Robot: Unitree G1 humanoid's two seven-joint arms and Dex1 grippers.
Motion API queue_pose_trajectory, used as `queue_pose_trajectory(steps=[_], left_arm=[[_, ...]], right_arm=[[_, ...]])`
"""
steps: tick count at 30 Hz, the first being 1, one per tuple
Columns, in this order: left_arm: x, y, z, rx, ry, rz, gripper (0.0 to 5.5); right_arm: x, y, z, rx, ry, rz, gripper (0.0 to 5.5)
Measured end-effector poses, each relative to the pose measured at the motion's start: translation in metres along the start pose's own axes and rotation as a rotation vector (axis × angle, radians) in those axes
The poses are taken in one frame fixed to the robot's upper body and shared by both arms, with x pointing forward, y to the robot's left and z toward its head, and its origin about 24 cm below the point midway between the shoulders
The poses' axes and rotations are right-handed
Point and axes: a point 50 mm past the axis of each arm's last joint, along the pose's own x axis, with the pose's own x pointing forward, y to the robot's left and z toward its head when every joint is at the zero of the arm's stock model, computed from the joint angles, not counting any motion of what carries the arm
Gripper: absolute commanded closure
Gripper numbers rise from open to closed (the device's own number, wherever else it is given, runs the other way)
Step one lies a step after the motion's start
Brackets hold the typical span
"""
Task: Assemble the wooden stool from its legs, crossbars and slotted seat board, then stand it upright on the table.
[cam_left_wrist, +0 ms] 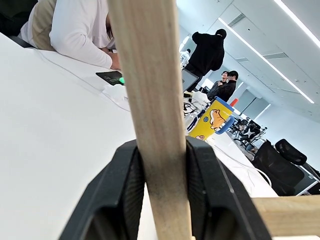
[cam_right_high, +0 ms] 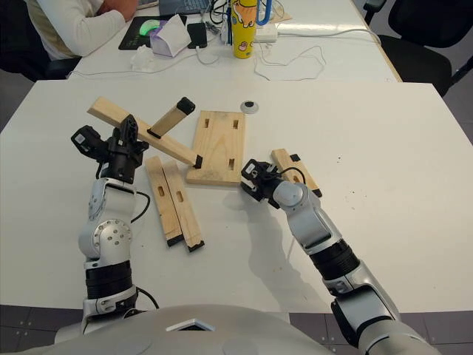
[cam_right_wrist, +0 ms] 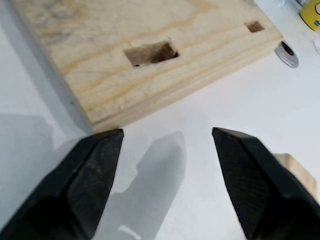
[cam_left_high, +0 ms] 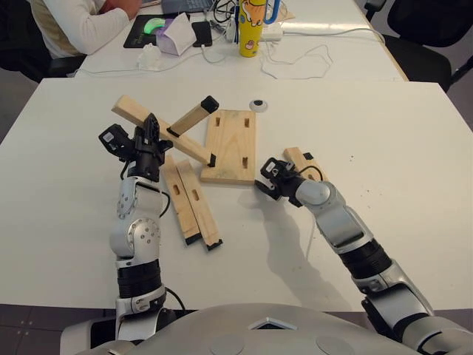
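Lying flat on the white bench (cam_left_high: 384,133), the pale slotted wooden seat board (cam_left_high: 231,144) runs lengthwise away, its near corner just before the empty, wide-open right end effector (cam_left_high: 267,183); the left end effector (cam_left_high: 150,140) clamps a tilted wooden leg (cam_left_high: 185,144)

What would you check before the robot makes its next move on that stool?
1. Left jaws' grip on the long wooden bar: shut on it, bar lifted off the table, ok.
2. Right jaws free: open, empty, by the seat board's near corner, ok.
3. Seat board lying flat, slots showing: ok.
4. Two loose bars near the left arm, lying side by side: ok.
5. Short piece firmly joined to the held bar: cannot tell.
6. Stool assembled: not ok.
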Motion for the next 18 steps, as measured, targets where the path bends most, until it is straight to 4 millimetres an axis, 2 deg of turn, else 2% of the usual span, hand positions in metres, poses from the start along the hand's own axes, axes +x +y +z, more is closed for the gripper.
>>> queue_pose_trajectory(steps=[4, 12, 18], left_arm=[[0.000, -0.004, 0.001, 0.052, -0.024, -0.029, 4.45], [0.000, -0.011, 0.000, 0.118, -0.033, -0.127, 4.45], [0.005, -0.001, 0.002, 0.128, -0.015, -0.179, 4.45]], right_arm=[[0.000, 0.007, 0.010, 0.029, -0.049, 0.057, 2.20], [-0.001, 0.005, 0.009, 0.061, -0.050, 0.068, 2.20], [-0.001, 0.002, 0.008, 0.084, -0.051, 0.063, 2.20]])
